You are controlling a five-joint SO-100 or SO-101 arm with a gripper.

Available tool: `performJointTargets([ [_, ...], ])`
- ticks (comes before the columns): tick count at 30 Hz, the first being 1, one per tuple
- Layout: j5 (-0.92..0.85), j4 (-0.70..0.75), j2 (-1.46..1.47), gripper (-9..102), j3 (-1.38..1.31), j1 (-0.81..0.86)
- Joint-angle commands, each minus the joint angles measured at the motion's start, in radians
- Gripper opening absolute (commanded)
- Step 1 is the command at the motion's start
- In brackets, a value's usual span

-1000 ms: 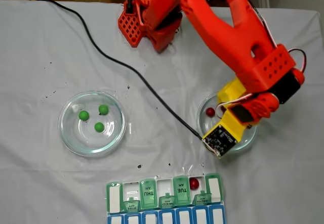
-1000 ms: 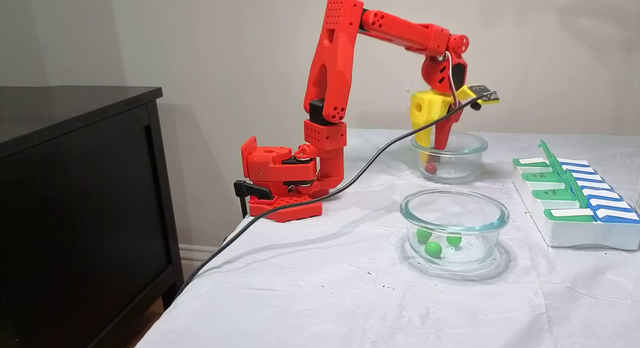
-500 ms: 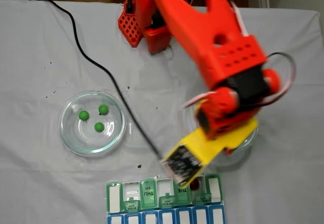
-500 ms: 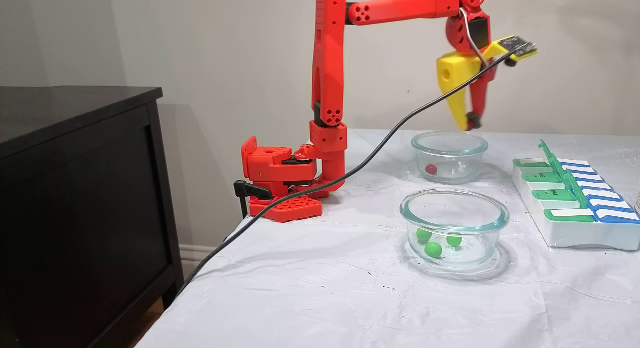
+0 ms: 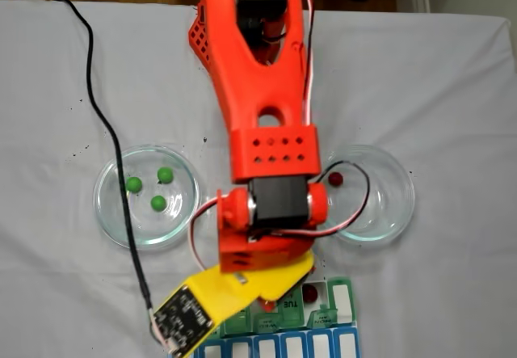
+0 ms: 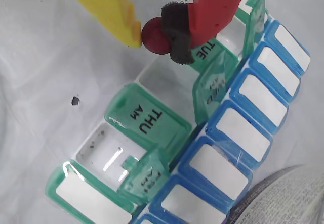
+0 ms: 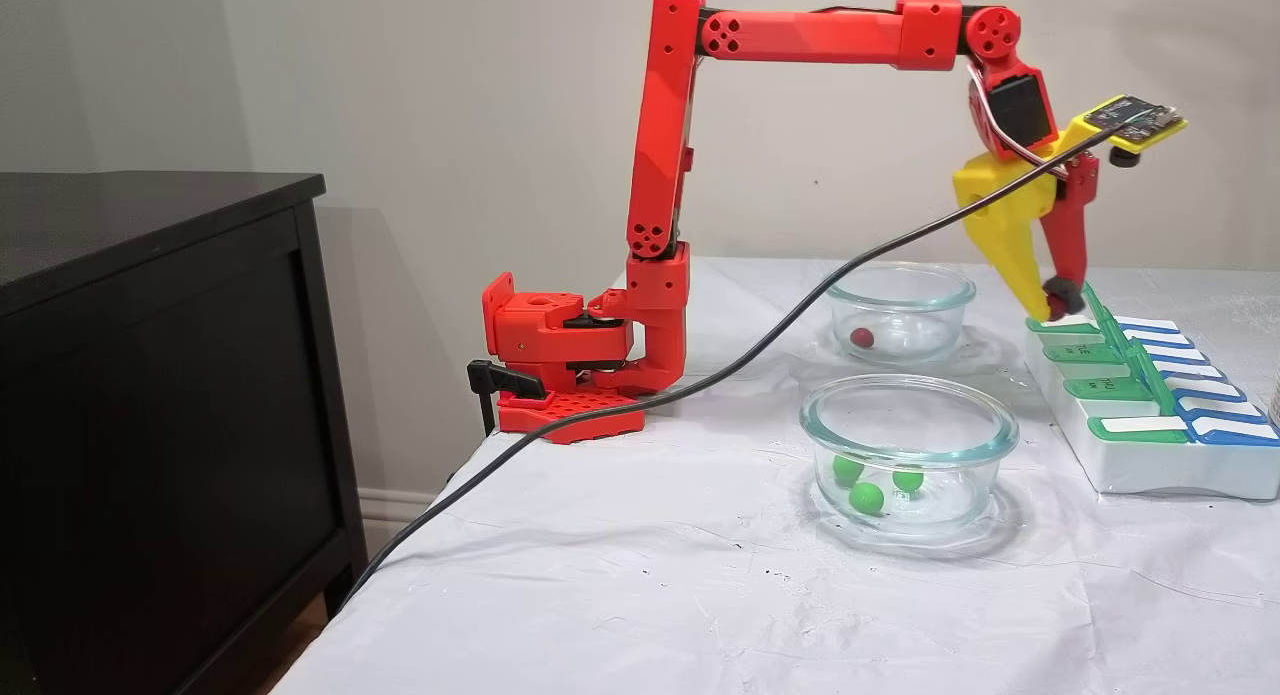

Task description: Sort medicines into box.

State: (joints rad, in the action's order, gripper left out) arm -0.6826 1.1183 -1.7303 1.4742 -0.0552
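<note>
My gripper (image 6: 153,35) is shut on a dark red ball (image 6: 153,41), pinched between the yellow finger and the red finger's black pad. It hangs just above an open compartment of the green box (image 6: 144,120), between the THU and TUE lids. In a fixed view the gripper (image 7: 1052,310) hovers over the far end of the box (image 7: 1140,470). From above, another red ball (image 5: 310,293) lies in an open compartment of the box (image 5: 340,303). One red ball (image 5: 335,179) sits in the right glass dish (image 5: 396,200). Three green balls (image 5: 158,203) lie in the left dish (image 5: 109,212).
A black cable (image 7: 700,375) runs from the wrist camera across the cloth and off the table's left edge. The arm's base (image 7: 560,365) stands at the back. A black cabinet (image 7: 150,375) is beside the table. Blue lidded compartments (image 6: 233,133) line the box's other row.
The gripper rose out of the right dish with a red ball and swung across to hang over the box. One red ball stays in that dish.
</note>
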Motion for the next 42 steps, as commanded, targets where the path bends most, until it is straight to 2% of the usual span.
performJointTargets([
  [1,-0.015,-0.028,0.023,0,-0.164,0.012],
  [12,0.011,-0.074,0.078,0,-0.183,0.003],
  [16,-0.038,-0.092,0.097,0,-0.186,0.0],
  [19,-0.051,-0.114,0.1,5,-0.184,0.008],
  [23,-0.041,-0.104,0.104,24,-0.196,0.009],
  [25,-0.028,-0.095,0.103,24,-0.198,0.005],
  [33,0.012,-0.002,0.054,22,-0.213,-0.017],
  [36,0.052,0.087,-0.012,13,-0.229,-0.052],
  [38,0.089,0.152,-0.063,2,-0.236,-0.094],
  [40,0.092,0.199,-0.124,0,-0.218,-0.153],
  [42,0.06,0.183,-0.212,0,-0.112,-0.227],
])
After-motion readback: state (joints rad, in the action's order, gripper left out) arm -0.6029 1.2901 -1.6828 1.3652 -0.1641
